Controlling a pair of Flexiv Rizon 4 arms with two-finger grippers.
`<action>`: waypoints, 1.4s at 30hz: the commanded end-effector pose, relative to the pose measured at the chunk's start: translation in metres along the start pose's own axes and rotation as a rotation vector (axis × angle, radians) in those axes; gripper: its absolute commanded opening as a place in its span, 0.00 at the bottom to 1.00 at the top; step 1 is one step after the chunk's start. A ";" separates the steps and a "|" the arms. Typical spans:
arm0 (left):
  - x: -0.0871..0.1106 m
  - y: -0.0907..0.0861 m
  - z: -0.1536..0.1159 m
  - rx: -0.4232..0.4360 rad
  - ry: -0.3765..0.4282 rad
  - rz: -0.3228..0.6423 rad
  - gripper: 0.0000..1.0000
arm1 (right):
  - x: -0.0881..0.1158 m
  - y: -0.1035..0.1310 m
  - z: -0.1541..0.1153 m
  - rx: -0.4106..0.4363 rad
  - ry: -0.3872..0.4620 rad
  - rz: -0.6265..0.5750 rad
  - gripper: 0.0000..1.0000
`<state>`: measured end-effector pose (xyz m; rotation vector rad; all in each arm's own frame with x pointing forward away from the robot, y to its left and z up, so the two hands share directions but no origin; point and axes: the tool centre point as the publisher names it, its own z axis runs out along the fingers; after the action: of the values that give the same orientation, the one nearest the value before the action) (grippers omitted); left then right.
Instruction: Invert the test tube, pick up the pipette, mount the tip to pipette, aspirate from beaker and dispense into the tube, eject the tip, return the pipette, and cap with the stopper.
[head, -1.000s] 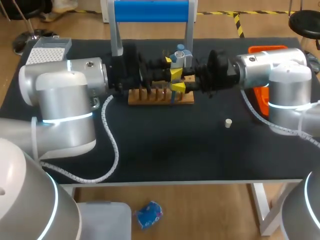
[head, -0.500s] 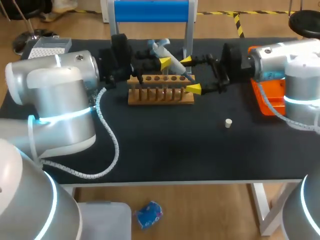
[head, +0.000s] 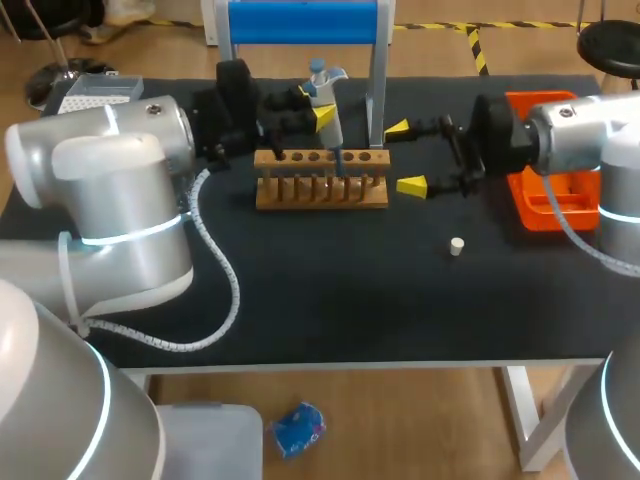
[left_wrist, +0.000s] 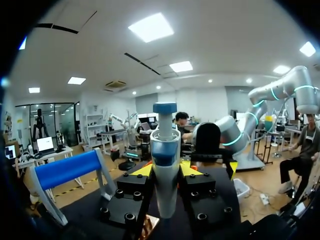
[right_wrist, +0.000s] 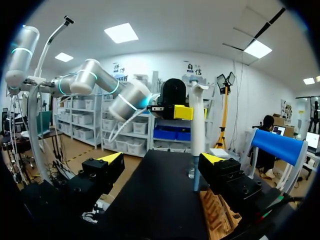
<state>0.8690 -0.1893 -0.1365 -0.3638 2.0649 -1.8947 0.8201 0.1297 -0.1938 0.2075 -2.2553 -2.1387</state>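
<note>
Holding the pipette (left_wrist: 165, 150): the left gripper (head: 322, 117) is clamped on it, one yellow-tipped finger against each side of the pale body, just below the blue collar.
Pipette: it stands upright with its blue plunger knob on top, above the back edge of the rack (head: 320, 190). Its thin lower end points down at the right half of the rack. Whether that end touches anything there cannot be told.
Rack: wooden, with a row of holes along the top. It sits at the middle back of the table (head: 330, 300), its long side facing the robot.
Right gripper (head: 405, 156): its fingers are wide apart and hold nothing. It is just to the right of the rack and points toward it. In the right wrist view the pipette stands ahead of it, closer to one finger than the other.
Stopper (head: 456, 245): small and pale, it lies on the bare table in front of the right gripper, well apart from the rack.
Tray (head: 545, 205): orange, at the right side of the table, partly hidden by the right arm (head: 590, 140).
Tip box (head: 98, 95): pale grey, at the back left corner, behind the left arm (head: 120, 190).
Frame (head: 304, 22): a blue bar on grey posts, at the back of the table behind the rack.
Table: it has a black top.
</note>
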 end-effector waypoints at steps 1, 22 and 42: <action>0.001 -0.005 -0.009 -0.028 -0.005 -0.009 0.00 | 0.001 0.008 -0.005 0.021 -0.022 -0.001 1.00; -0.053 -0.007 -0.029 -0.169 -0.134 -0.044 0.00 | -0.029 0.013 -0.055 0.060 -0.136 0.034 1.00; -0.121 -0.011 -0.023 -0.302 -0.259 -0.140 0.00 | -0.065 0.010 -0.055 0.094 -0.264 0.149 1.00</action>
<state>0.9510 -0.1127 -0.1240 -0.7468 2.1076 -1.5866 0.8856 0.0755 -0.1801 -0.2247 -2.4110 -2.1018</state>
